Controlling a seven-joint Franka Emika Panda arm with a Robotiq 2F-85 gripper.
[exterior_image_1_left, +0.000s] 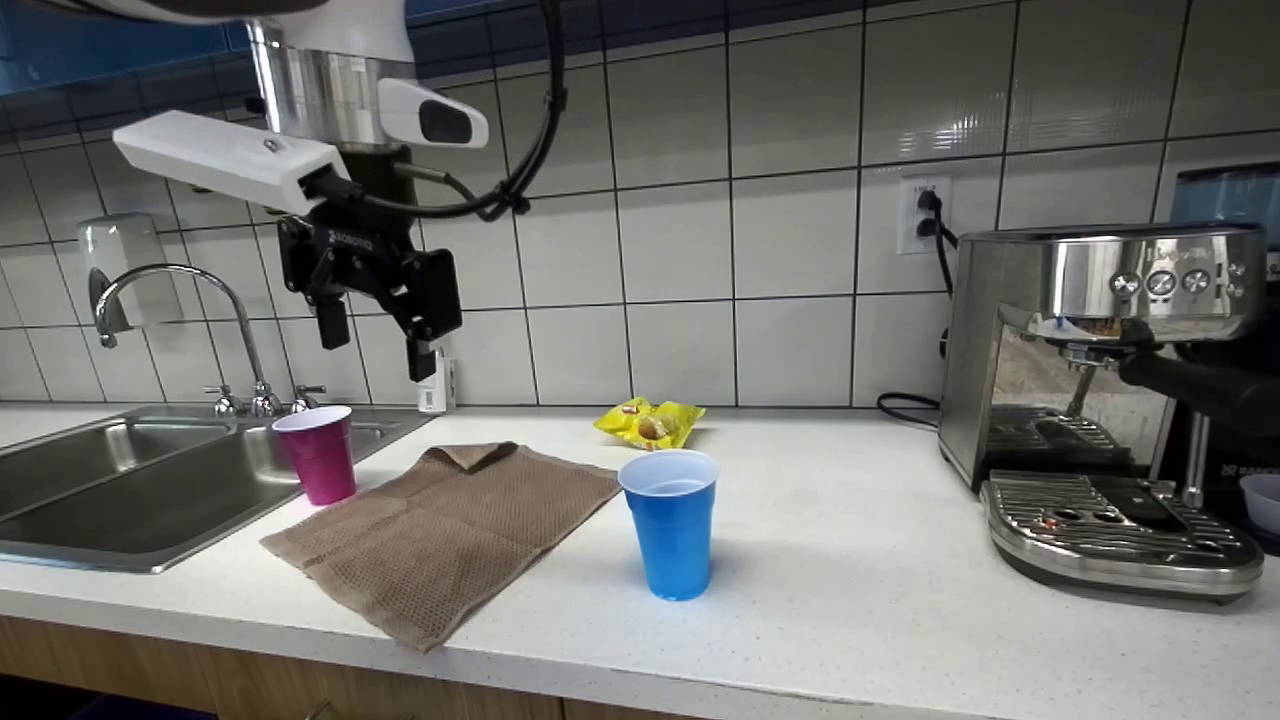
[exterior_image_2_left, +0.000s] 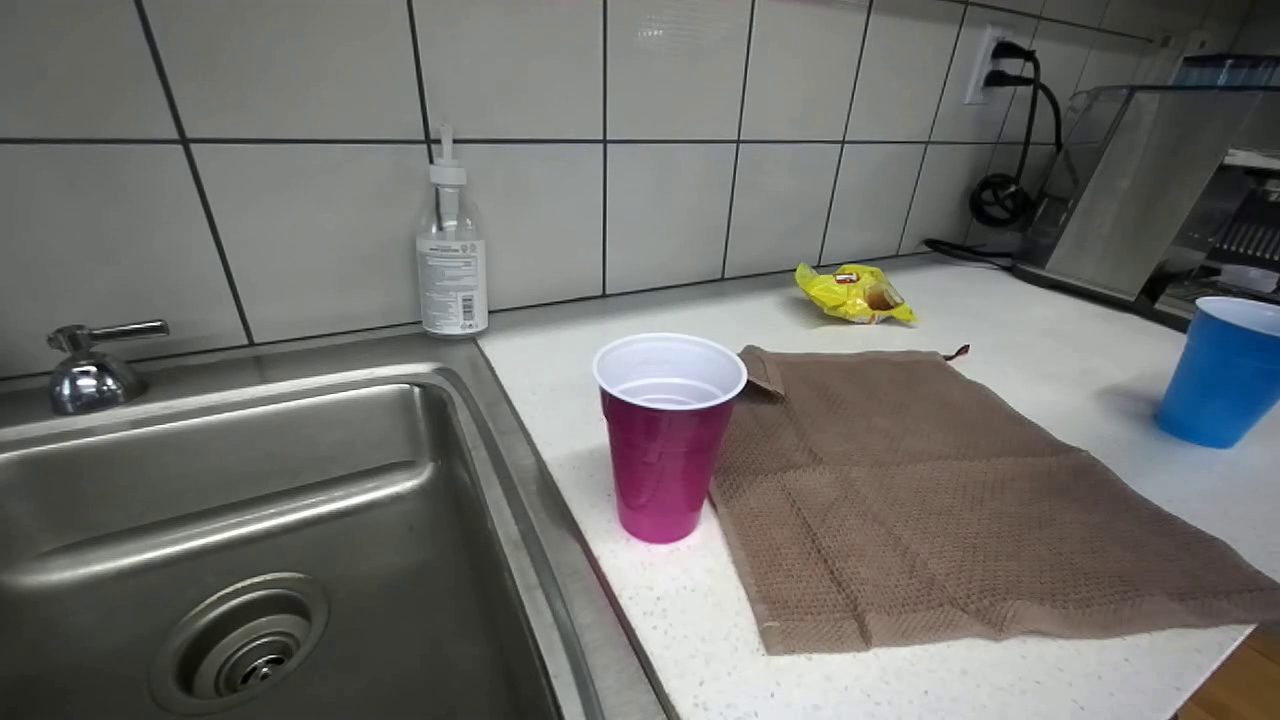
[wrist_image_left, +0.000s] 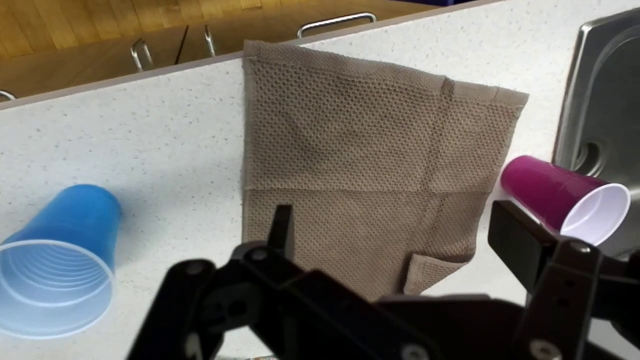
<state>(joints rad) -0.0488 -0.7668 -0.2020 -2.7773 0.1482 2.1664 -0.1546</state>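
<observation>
Brown waffle-textured cloth towel lies spread on the white speckled table, below the empty black pincer. Its fingers stand wide apart, one over the towel in the wrist view, the other toward the magenta plastic cup.

Cropped, covered and unreadable parts
In an exterior view the blue cup and coffee machine are cut off at right, the sink at left and near; print on the far pump bottle and yellow packet is too small to read. In the wrist view the gripper, cropped by the bottom edge, hides some of the wall side of the brown towel
</observation>
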